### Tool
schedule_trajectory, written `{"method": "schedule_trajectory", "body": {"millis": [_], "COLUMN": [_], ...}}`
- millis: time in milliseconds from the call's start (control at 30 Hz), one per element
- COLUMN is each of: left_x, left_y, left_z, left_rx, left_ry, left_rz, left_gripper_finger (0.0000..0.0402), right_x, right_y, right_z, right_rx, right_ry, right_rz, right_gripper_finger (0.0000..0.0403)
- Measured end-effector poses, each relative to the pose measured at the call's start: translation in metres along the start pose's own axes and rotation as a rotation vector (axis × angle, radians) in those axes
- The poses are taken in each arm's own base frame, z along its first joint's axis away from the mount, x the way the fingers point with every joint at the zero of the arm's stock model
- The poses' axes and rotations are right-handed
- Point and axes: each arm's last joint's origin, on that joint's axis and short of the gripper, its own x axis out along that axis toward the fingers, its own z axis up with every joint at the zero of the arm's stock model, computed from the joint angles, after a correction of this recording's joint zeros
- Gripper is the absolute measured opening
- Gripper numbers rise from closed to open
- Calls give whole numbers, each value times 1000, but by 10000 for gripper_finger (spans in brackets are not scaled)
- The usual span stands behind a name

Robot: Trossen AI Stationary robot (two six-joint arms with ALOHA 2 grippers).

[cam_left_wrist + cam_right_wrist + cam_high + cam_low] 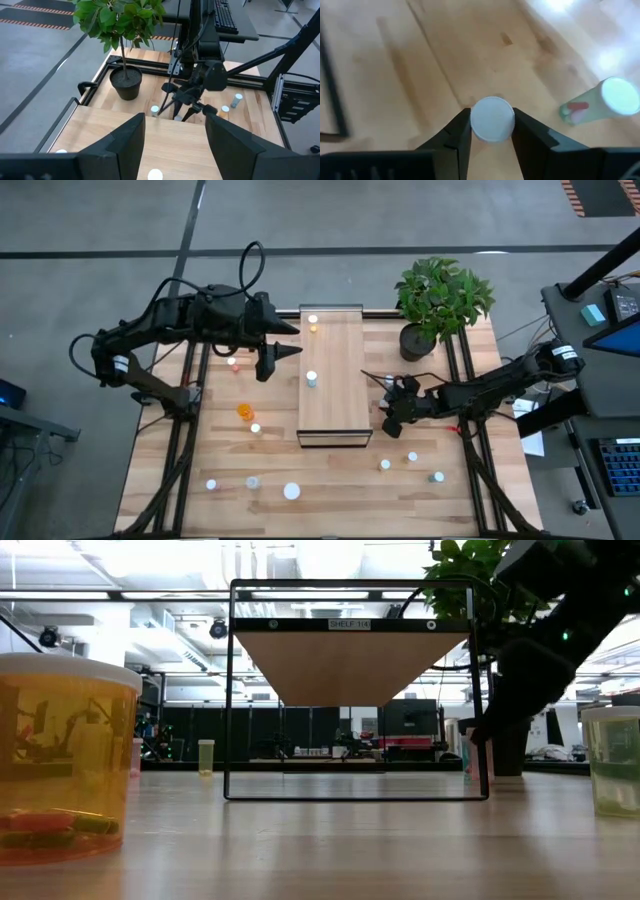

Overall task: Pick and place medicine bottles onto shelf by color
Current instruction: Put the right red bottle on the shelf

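High view: a wooden tabletop (pixel 160 480) carries a long light-wood shelf (pixel 335 395) at centre, with white-capped medicine bottles scattered around it. The left gripper (pixel 285 340) hovers at upper centre-left, beside the shelf's left edge, jaws spread and empty. The right gripper (pixel 390 418) sits low at centre-right, just beside the shelf's right edge.

Low view: the shelf stands raised on a dark frame, mid-frame; a large orange bottle (pixel 60 755) fills the left edge.

Left wrist view: a potted plant (pixel 122 45) stands at upper left.

Right wrist view: a white bottle cap (pixel 492 119) sits at lower centre, between the jaws, which appear to pinch it. A pale green bottle (pixel 600 105) stands upright at right. A good grasp likely needs a straight lift, keeping the bottle upright.
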Motion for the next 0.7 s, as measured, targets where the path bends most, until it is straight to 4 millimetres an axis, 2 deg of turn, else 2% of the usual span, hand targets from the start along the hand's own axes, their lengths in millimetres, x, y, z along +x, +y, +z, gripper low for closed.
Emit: {"method": "schedule_trajectory", "body": {"millis": [167,333,533,600,700], "left_x": [0,-5,-16,-21,-25], "left_y": [0,0,1,2,2], "left_z": [-1,0,0,1,1], "left_rx": [4,30,48,48,58], "left_ry": [10,-2,-26,-38,-47], "left_rz": [1,0,-2,-3,-3], "left_gripper_finger": [192,192,192,192,192], "right_x": [-31,-78,-131,-142,-147], "right_y": [6,10,18,24,37], "right_z": [26,65,119,137,167], "right_rx": [73,105,137,125,82], "right_ry": [47,57,-21,-63,-135], "right_rz": [120,149,194,203,166], "right_gripper_finger": [113,109,108,108,108]}}
